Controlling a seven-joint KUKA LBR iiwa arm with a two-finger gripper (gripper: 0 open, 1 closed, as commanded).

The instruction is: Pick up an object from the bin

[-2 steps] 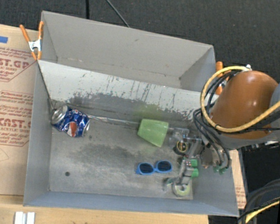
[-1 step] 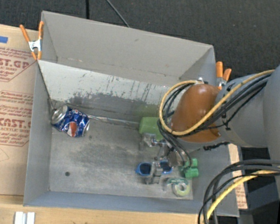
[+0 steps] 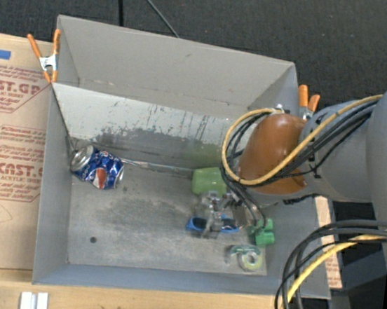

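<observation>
The grey arm reaches in from the right and bends downward. Its wrist sits under a rounded orange cover, ringed by loops of yellow and black cables. Below the cover the metal gripper hangs low, pointing down and slightly toward the view's left.

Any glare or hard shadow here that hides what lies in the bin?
Camera view: light is even and soft, with no strong glare; only the crushed can at the left wall shines a little on its silver end. Same view: the dark streaks on the bin floor look like scuffs, not shadow. Same view: faint shade lies under the arm around the claw and the green block.
</observation>
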